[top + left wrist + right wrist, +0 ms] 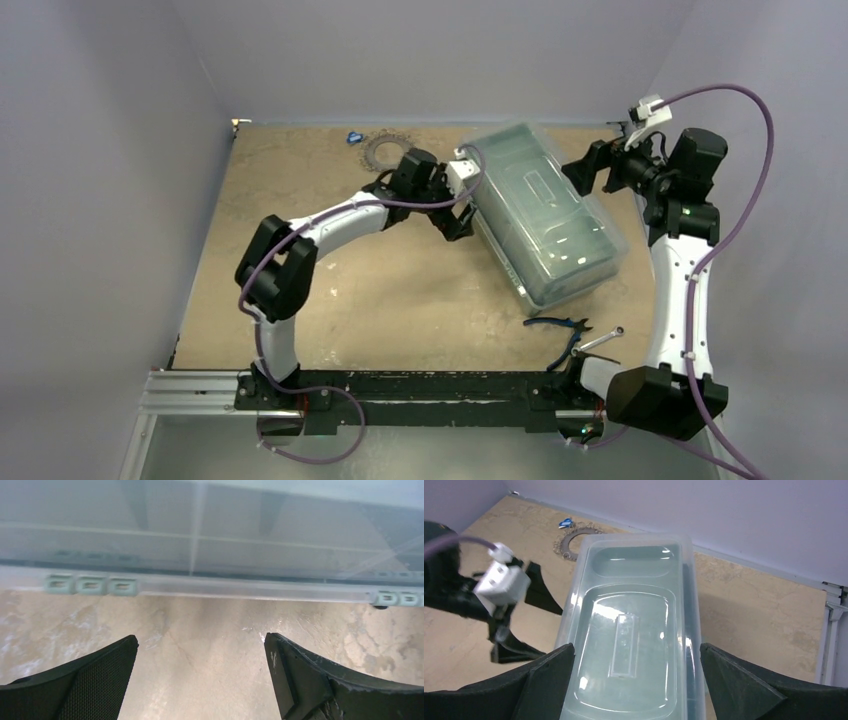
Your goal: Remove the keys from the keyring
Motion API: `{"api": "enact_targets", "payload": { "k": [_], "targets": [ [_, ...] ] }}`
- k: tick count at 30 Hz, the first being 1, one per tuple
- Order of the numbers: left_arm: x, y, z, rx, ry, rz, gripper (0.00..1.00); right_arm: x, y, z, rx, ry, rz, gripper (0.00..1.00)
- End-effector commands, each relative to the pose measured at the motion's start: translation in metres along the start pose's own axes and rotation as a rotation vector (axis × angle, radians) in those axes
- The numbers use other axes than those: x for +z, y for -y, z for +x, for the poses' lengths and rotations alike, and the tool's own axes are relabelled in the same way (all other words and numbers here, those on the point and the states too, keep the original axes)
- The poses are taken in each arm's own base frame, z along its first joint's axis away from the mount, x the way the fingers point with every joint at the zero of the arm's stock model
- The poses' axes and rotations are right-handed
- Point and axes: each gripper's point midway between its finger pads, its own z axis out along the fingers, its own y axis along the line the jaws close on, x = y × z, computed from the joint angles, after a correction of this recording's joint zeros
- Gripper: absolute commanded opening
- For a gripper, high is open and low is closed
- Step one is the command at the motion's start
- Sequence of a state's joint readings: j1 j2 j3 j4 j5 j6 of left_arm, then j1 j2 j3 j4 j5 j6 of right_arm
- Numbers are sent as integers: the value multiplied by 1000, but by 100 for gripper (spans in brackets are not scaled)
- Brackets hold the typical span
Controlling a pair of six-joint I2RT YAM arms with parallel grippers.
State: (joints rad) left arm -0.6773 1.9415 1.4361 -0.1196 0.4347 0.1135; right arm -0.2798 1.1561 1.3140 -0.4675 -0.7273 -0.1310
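Note:
The keyring, a grey metal ring fringed with small keys, lies flat at the far middle of the table, with a blue-headed key at its far left. Both also show in the right wrist view, the keyring and the blue key. My left gripper is open and empty, low over the table, facing the left long side of the clear plastic box. In its own view the fingers stand wide apart over bare table. My right gripper is open and empty above the box's far right end.
The lidded clear box lies slantwise in the middle right, between both grippers; its side fills the upper half of the left wrist view. Blue-handled pliers and a silver wrench lie near the right arm's base. Walls enclose the table.

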Motion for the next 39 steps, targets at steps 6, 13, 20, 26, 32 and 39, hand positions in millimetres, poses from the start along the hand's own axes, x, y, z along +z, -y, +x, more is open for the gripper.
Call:
{"api": "enact_targets", "payload": {
  "k": [6,13,20,26,32,39],
  "targets": [
    [-172,-100,-32,-236,175,-168,99,33,-67,-4,-150,-43,-147,99],
    [-267,-180,32,-512,208,-393,99,90,-169,27,-352,-226,-333,99],
    [-286,-187,40,-565,249,-419,99,149,-213,110,-503,-495,-331,99],
    [-283,-185,39,-566,256,-397,99,161,-215,147,-558,-579,-312,99],
    [-279,-188,46,-590,248,-395,99,156,-196,202,-576,-696,-282,99],
    [-277,-190,50,-601,242,-397,99,145,-155,212,-568,-730,-233,99]
  ]
}}
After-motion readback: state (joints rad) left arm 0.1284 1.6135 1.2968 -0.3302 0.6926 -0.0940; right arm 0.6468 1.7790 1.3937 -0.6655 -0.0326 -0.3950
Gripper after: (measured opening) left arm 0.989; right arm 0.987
